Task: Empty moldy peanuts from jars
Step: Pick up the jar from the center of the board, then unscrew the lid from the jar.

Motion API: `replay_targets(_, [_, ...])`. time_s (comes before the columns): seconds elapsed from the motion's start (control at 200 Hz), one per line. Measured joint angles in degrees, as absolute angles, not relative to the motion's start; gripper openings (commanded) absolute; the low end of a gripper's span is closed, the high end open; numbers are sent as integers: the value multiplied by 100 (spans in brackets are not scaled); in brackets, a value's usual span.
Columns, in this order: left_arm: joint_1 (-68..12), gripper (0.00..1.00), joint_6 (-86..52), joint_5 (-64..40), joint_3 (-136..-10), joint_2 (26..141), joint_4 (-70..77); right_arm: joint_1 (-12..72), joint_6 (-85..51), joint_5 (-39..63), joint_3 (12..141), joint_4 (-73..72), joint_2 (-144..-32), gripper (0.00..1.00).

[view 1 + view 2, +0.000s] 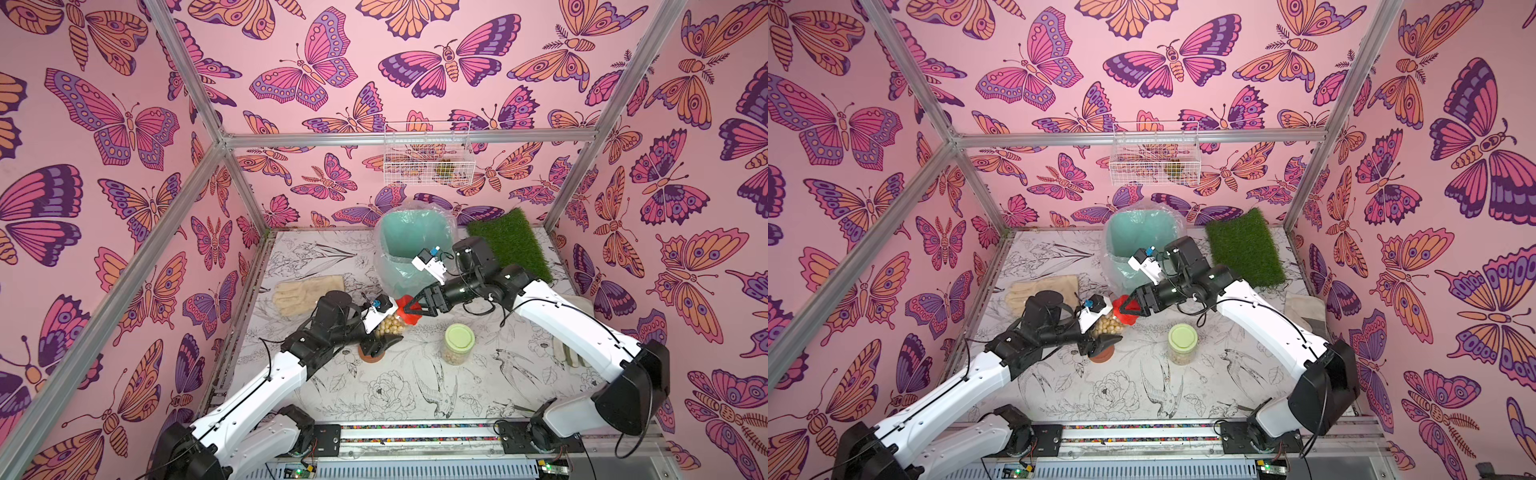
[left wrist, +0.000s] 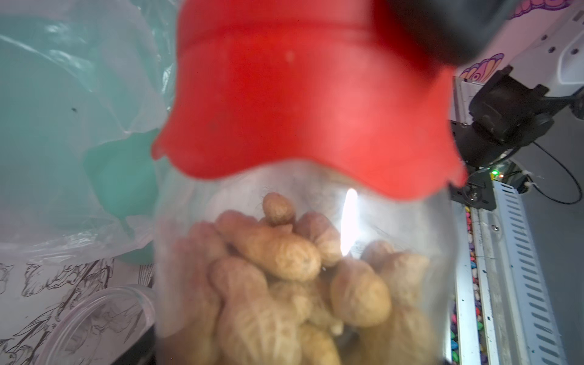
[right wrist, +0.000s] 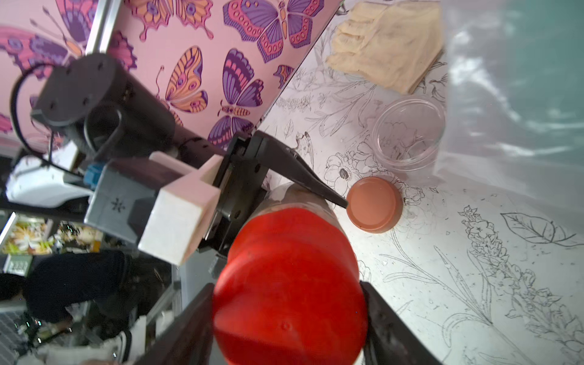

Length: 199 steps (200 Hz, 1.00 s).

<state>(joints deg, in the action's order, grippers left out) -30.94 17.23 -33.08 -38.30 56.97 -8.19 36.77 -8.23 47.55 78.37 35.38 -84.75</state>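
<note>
Both clamp one tilted jar [image 2: 300, 268] near the bin [image 1: 415, 232]: left gripper [image 1: 384, 334] its body, right gripper [image 1: 406, 311] its red lid [image 3: 289, 290].

Red lid [image 2: 300, 104] is a blurry blob in the left wrist view, empty jar [image 2: 79, 316] cropped by the edge (brown lid [image 1: 372, 356] half-hidden under the left pincer [image 1: 390, 332]).

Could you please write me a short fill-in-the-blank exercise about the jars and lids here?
The held jar in the left gripper has a ____ lid.
That lid sits between the fingers of the ____ gripper.
The closed jar standing on the table has a pale ____ lid.
The brown lid lies beside an open jar that is ____.
Missing words: red; right; green; empty.
</note>
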Motion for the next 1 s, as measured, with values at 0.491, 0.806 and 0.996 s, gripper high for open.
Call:
replay_targets(0.491, [-3046,0,1785,-3601,-3940,5697,-910,3647,1247,4847,8224,4287,-8527,100])
replay_targets(0.806, [-2965,0,1680,-3411,-3940,5697,-950,3632,-611,4729,8023,3592,-8331,99])
replay_targets(0.996, [-2965,0,1684,-3258,-3940,5682,-950,3627,-2185,4228,8023,3336,-8289,99])
